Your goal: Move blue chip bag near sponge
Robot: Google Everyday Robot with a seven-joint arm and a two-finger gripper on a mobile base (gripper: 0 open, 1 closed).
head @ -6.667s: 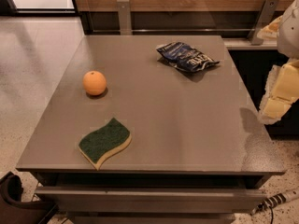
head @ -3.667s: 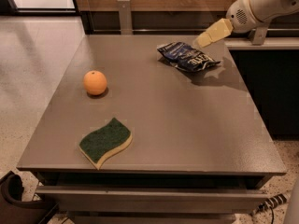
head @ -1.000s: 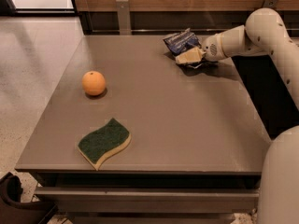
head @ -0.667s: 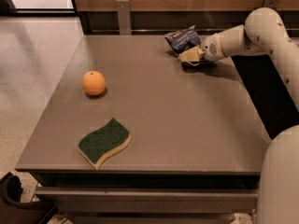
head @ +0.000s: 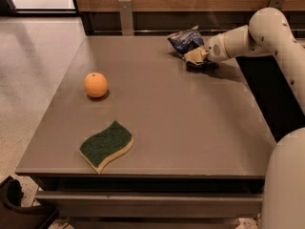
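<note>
hand (head: 196,56) at 1 o'clock of the surface (head: 190,123), clenched on blue chip bag (head: 185,39) | bag now tipped up where it lay flat, not yet lifted | grasp made; carry to sponge (head: 106,145) at 7 o'clock remains

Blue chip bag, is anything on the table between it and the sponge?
Nothing visible. The gripper grips the blue chip bag at the back of the table; bare surface runs to the sponge at the front left. The orange sits left of that path.
</note>
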